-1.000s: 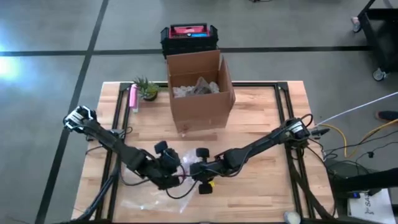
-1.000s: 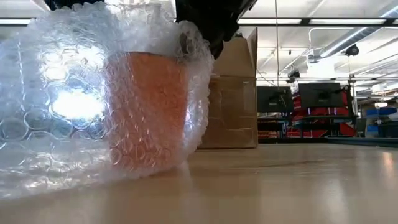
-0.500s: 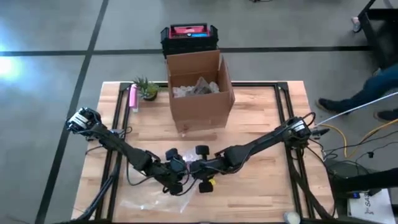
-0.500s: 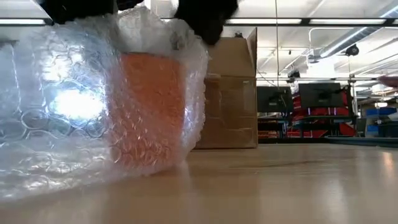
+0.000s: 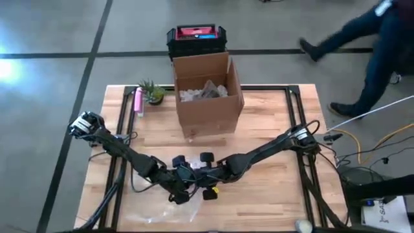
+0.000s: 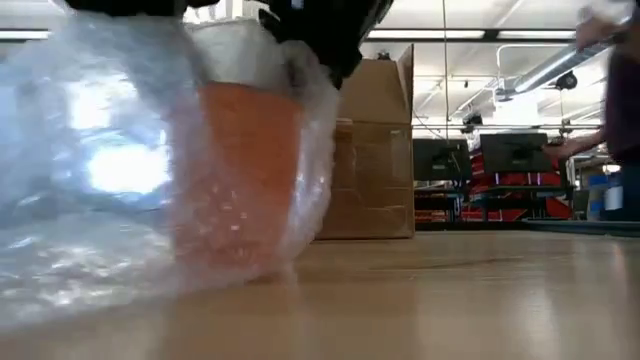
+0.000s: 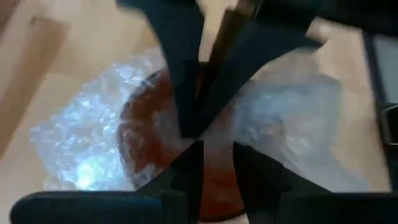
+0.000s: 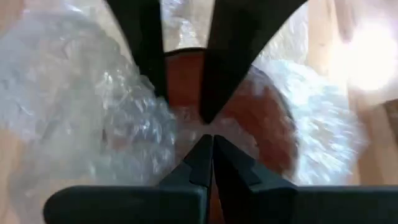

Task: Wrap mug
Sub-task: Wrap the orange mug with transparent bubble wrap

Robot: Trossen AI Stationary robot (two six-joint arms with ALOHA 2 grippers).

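- The mug, orange and swathed in bubble wrap, is standing upright near the table's front edge, about midway along it.
- The left gripper is hanging right over it, fingers a little apart, tips at the wrap.
- The right gripper is meeting it from the other side, fingers pinched tight on the bubble wrap at the mug's top.
- A cardboard box is sitting at the back edge.
- A person is walking past beyond the far right corner.
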